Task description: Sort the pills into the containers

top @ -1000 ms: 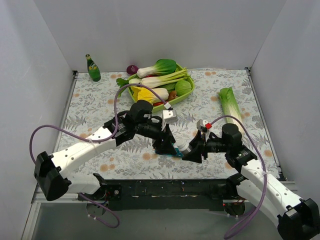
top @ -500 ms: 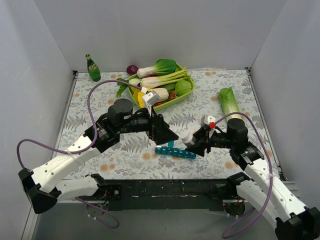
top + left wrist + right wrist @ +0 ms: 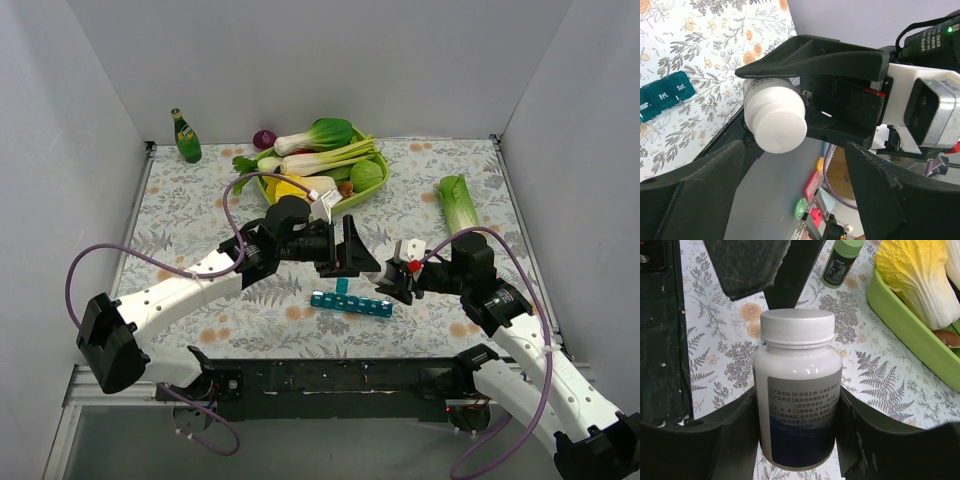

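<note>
Progress: you were early in the job. No loose pill showed anywhere, and the cap was on the white bottle (image 3: 797,390), so by my reading nothing had been sorted yet.
Left to do: get the cap off, tip pills out, and drop them into the compartments. That looked like nearly the whole task.
Pill box: the teal pill box (image 3: 352,303) lay flat on the tabletop (image 3: 200,200), near the front edge and touched by neither arm. One lid near its left end seemed raised, but the overhead view was too small to be sure. You could not see inside any compartment.
Right tool: your right tool (image 3: 393,286) pinched the white bottle by its body, the cap pointing toward the other arm.
Left tool: your left tool (image 3: 360,258) was spread wide, its fingers on either side of the cap but apart from it.
Box relative to tools: in the overhead view the pill box sat at about 6 o'clock from the left tool and 7 o'clock from the right tool, near and below both.
Bottle relative to box: held clear above the tabletop, at about 1 o'clock from the box.
</note>
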Controlling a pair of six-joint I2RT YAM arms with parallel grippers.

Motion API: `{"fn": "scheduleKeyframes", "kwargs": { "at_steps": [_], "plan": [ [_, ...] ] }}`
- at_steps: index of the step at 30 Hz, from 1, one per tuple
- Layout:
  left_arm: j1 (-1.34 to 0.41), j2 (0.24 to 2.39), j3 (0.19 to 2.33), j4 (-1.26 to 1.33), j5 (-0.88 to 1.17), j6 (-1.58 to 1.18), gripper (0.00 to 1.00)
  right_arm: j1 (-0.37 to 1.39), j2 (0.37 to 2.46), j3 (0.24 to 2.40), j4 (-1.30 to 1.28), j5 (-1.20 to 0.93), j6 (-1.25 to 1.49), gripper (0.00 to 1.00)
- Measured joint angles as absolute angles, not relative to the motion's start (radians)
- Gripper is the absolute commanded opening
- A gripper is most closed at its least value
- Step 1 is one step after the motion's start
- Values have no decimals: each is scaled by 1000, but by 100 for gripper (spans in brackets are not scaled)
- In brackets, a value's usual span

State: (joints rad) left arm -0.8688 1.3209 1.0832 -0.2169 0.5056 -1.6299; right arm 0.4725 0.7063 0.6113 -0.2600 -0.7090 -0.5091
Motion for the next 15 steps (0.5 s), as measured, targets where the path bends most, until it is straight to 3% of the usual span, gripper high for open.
{"fn": "scheduleKeyframes", "kwargs": {
  "at_steps": [9, 12, 13, 15],
  "plan": [
    [-873, 1368, 1121, -244, 499, -1627, 67, 474, 706, 611, -283, -706, -526, 1],
    [-873, 1385, 1132, -262, 499, -1615, 59, 474, 706, 611, -286, -706, -526, 1],
    [-873, 1389, 1134, -265, 499, -1611, 50, 474, 706, 611, -287, -706, -526, 1],
    [-873, 1394, 1140, -273, 500, -1603, 46, 474, 706, 611, -288, -706, -526, 1]
  ]
}}
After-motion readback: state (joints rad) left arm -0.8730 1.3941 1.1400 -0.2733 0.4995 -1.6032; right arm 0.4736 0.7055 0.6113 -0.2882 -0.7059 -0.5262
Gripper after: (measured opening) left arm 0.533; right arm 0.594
